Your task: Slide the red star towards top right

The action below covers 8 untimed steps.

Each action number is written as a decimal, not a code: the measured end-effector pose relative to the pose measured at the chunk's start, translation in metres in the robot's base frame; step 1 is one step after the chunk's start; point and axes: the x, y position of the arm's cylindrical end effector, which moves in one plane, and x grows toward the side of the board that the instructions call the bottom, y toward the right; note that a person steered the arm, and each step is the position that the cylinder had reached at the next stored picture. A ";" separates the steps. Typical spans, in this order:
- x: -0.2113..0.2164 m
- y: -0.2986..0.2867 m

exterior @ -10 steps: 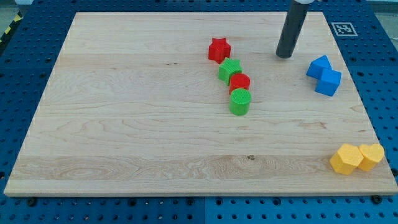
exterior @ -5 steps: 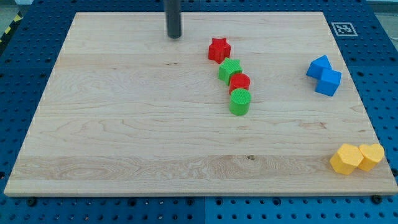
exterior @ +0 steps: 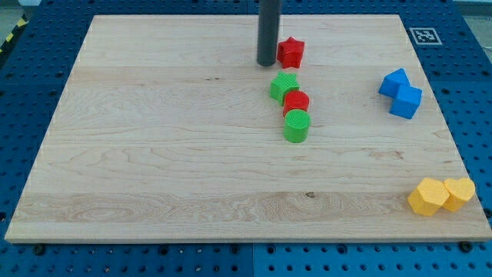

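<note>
The red star lies near the top middle of the wooden board. My tip stands just to the star's left, touching or almost touching it. Below the star sits a row of three blocks: a green star-like block, a red cylinder and a green cylinder.
Two blue blocks sit together at the view's right. Two yellow blocks, one heart-shaped, sit at the bottom right corner. A printed marker is at the top right corner.
My tip went from the top right over to the top left, then came in against the red star's left side. The star has moved right and slightly up, away from the green block.
</note>
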 end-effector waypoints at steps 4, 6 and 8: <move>-0.011 0.106; -0.022 0.143; -0.035 0.166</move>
